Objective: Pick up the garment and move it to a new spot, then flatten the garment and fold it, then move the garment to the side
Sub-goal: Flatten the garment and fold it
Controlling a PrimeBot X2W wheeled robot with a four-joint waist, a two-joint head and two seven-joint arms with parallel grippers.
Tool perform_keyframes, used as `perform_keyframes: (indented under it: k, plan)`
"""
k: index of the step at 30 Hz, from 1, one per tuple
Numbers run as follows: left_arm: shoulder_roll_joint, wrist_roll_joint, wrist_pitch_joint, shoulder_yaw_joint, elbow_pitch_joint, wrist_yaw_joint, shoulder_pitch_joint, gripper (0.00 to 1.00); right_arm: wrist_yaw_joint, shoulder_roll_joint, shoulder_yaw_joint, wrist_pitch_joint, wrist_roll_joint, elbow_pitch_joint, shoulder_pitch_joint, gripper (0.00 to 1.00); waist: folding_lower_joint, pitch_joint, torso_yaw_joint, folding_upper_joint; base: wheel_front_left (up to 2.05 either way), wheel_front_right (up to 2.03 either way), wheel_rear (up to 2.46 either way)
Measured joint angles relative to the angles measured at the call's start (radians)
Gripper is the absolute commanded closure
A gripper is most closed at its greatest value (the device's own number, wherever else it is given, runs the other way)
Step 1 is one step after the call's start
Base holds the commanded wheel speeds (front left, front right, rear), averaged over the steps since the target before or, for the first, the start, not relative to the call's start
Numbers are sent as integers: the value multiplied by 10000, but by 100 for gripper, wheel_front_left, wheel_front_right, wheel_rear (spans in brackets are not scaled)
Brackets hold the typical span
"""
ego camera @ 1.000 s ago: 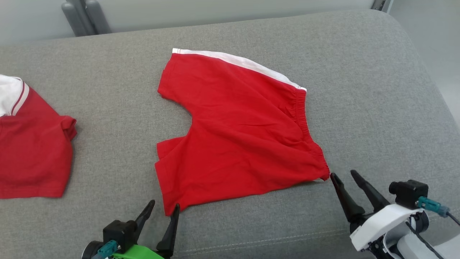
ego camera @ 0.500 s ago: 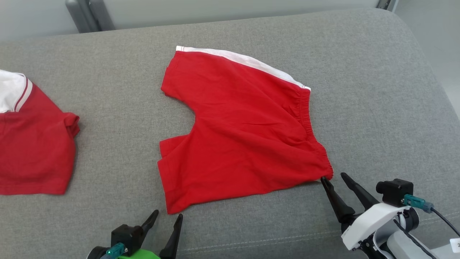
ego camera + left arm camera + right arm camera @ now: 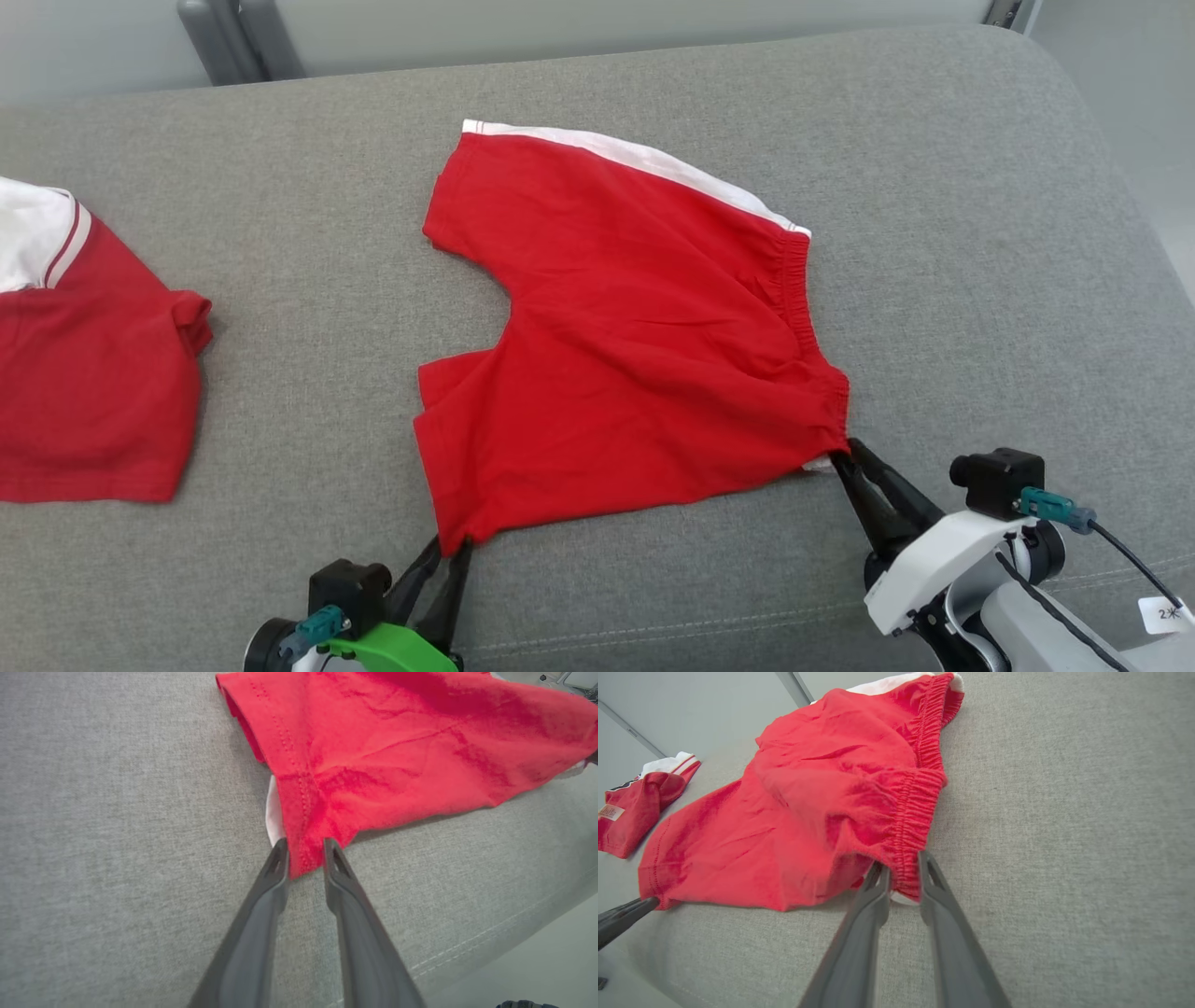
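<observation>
Grasp stage of the drag, in head and wrist views. The red garment [image 3: 635, 345], a pair of shorts, lies spread at the centre of the head frame on the grey cushion [image 3: 980, 233]. Its elastic waistband [image 3: 794, 308] is toward the right and its leg openings toward the left, with a white strip along the upper edge. A second red garment [image 3: 84, 373] lies well apart at the left edge.

The left jaws, at lower centre-left of the head frame, are pinched narrow on the hem corner [image 3: 299, 865] of the near leg. In the left wrist view, red cloth fills the gap between the two dark fingers [image 3: 273, 882]. The right jaws, at lower right, are likewise closed on the lower end of the waistband, with the gathered band pressed between their tips in the right wrist view.

The garment lies on the cushion, not lifted.

Judged step: the first, taking hold before the drag to a new spot. The next move calls for sliding both arms together along the cushion and keeping the held edge taut, so that the cloth lies unbunched and neither corner slips from its thin pinch.
</observation>
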Motion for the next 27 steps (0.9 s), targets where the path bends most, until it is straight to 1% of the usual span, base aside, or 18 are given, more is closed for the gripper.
perform_keyframes:
  k: [1, 2, 7, 12, 14, 18, 24, 27]
  plan:
    - [-8, 0, 0, 0, 50, -2, -6, 75, 0, 8, 38, 0, 0, 4, -44, 89, 0, -1, -3, 0, 0, 0, 0]
    - [-10, 0, 0, 4, 98, -2, -13, 99, 0, 17, 63, 0, -2, 2, -75, 100, 0, -2, -6, 0, 0, 0, 0]
    - [-10, -2, 0, 63, 184, -17, -130, 100, 0, 33, 127, 0, -2, 25, -100, 100, 0, -6, -18, 0, 0, 0, 0]
    - [38, -31, 0, 516, -238, -88, -186, 100, 0, 10, 29, 0, -2, -198, -142, 100, 0, -18, -9, 0, 0, 0, 0]
    - [130, -23, 0, 754, -560, -88, -263, 100, 0, -19, -46, 0, -12, -364, -221, 100, 0, -19, 5, 0, 0, 0, 0]
    - [493, 148, 0, 1028, -943, -88, -363, 100, 2, -81, -58, 0, -84, -633, -294, 100, 0, -20, 58, 0, 0, 0, 0]
    - [675, 311, 0, 1043, -1271, -100, -308, 100, 2, -426, 508, 0, -33, -849, -147, 100, 0, -42, 143, 0, 0, 0, 0]
    - [786, 307, -2, 913, -1544, -136, -167, 100, 2, -679, 957, 0, 113, -970, 9, 100, 0, -55, 163, 0, 0, 0, 0]
